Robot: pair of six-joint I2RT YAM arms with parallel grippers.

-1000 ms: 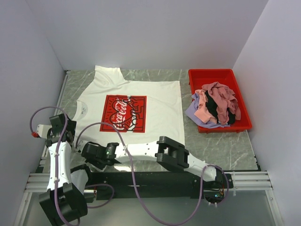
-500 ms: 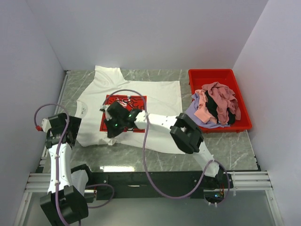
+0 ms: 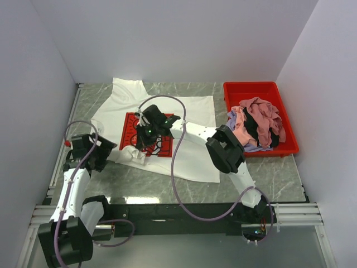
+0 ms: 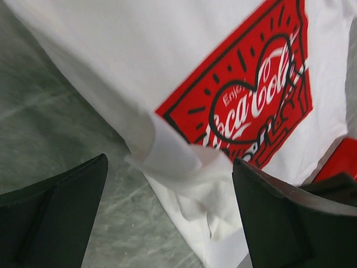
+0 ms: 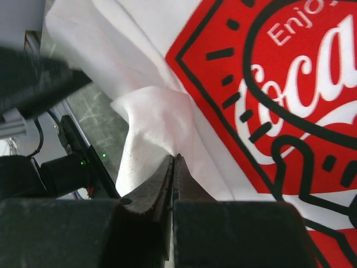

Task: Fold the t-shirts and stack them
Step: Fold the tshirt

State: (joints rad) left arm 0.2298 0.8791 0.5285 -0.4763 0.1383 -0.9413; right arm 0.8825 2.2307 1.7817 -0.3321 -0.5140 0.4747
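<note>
The white t-shirt point(image 3: 189, 111) with the red Coca-Cola print point(image 3: 162, 146) lies spread on the marble table. My right gripper point(image 3: 142, 146) hangs over the print's left part, shut on a pinch of white cloth; in the right wrist view the fabric point(image 5: 150, 117) peaks up into the closed jaws point(image 5: 174, 159). The lifted corner makes a loose fold point(image 4: 173, 159) beside the print point(image 4: 251, 106). My left gripper point(image 3: 106, 151) is at the shirt's left edge, open, its fingers point(image 4: 61, 206) standing either side of that fold without touching it point(image 4: 169, 167).
A red bin point(image 3: 262, 92) at the back right holds a heap of pink, lavender and dark t-shirts point(image 3: 254, 125). White walls close in the table on three sides. Bare marble point(image 3: 268, 178) shows in front of the bin and along the near edge.
The right arm swung from the near left corner up over the print, dragging the shirt's corner with it. The left gripper moved right, up to the shirt's edge.
</note>
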